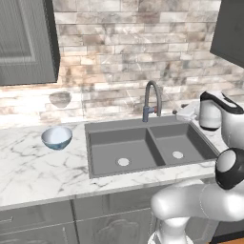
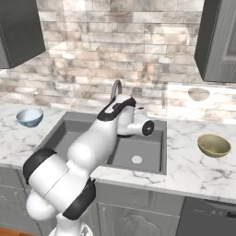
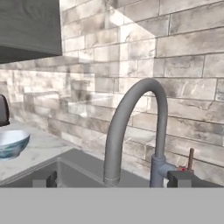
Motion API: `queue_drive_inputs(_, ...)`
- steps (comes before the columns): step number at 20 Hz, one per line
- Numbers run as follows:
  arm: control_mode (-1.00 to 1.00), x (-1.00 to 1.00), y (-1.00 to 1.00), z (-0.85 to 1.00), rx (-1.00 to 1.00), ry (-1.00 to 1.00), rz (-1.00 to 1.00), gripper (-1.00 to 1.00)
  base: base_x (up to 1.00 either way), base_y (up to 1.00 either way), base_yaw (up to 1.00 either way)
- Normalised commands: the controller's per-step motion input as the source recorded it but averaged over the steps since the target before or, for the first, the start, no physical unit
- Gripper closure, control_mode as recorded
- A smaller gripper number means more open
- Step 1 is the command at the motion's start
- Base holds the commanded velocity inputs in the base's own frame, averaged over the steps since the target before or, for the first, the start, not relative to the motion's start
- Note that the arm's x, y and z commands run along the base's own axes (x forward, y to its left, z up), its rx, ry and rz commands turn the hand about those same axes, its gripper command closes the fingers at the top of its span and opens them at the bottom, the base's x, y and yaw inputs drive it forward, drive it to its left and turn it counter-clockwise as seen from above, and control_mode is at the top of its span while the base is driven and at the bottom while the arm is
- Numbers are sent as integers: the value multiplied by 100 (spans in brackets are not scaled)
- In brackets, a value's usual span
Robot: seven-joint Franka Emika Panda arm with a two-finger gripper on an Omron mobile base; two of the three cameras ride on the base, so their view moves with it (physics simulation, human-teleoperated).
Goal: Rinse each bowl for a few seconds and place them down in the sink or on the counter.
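A glossy pale blue bowl [image 1: 56, 137] [image 2: 30, 116] [image 3: 11, 144] stands upright on the white marble counter [image 1: 28, 174], left of the sink. An olive-tan bowl [image 2: 214, 145] sits on the counter to the sink's right. The dark grey double-basin sink [image 1: 97, 145] [image 2: 152, 150] holds nothing. My gripper [image 1: 180, 111] [image 3: 111, 179] hovers over the sink's right basin, level with the arched faucet [image 1: 151, 97] [image 3: 131, 127] and pointing at it. Its fingertips [image 3: 43, 178] stand wide apart, open and holding nothing, well away from both bowls.
Dark upper cabinets hang at the left [image 1: 26, 40] and right [image 2: 216, 37] above the counter. A small red lever [image 3: 190, 158] sits beside the faucet base. The stone backsplash [image 1: 119, 57] rises close behind the faucet and carries faint bowl reflections.
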Motion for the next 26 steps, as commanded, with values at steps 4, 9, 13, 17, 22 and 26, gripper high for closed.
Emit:
queue_drive_inputs(4,-100,39,0,-13,3,0,3,-100,0,0,0)
queue_drive_inputs(9,-100,40,0,-13,4,0,3,-100,0,0,0)
queue_drive_inputs(13,-100,40,0,-12,4,0,3,-100,0,0,0)
queue_drive_inputs(17,-100,37,0,-12,4,0,4,-100,0,0,0)
queue_drive_inputs(22,-100,36,-2,-14,4,0,4,-100,0,0,0)
queue_drive_inputs(26,-100,36,-13,-16,5,0,1,-100,0,0,0)
